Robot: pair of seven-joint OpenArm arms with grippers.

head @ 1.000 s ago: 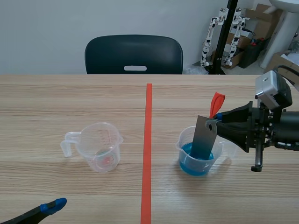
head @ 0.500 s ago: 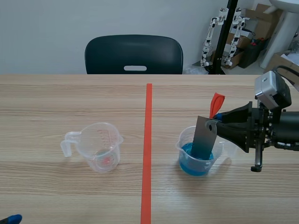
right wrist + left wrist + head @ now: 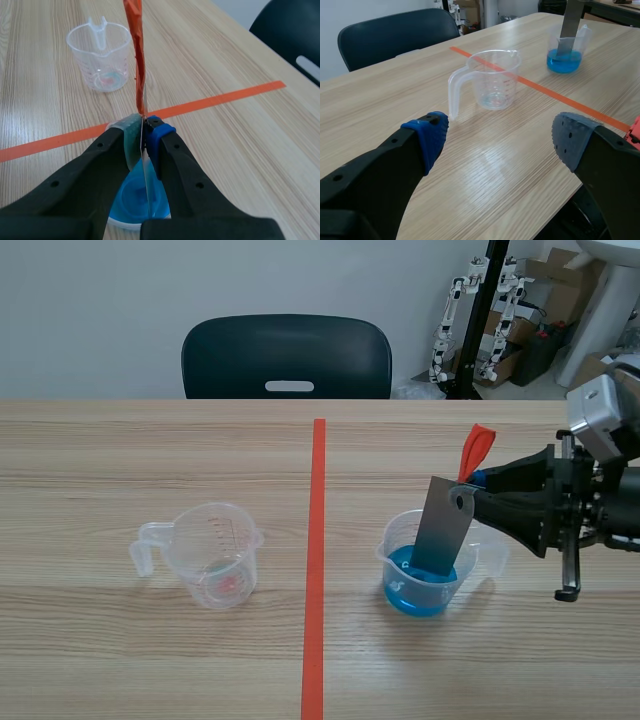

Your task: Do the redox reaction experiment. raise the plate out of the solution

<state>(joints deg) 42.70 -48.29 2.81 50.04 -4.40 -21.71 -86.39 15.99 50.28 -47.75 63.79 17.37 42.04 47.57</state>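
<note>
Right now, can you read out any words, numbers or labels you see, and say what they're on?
Nothing can be read.
Empty cup: red scale marks, too small to read.
Boxes in the background: no legible print.

Clear plastic measuring cup (image 3: 212, 558) stands upright on light wooden table (image 3: 120, 460) — dark plastic chair (image 3: 287, 355) behind the far edge.

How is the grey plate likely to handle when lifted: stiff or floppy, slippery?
Probably stiff: the grey plate looks unbent though the right gripper grips only near its top. Edge-on it looks thin, so likely light. Its submerged end may drip blue solution.
</note>
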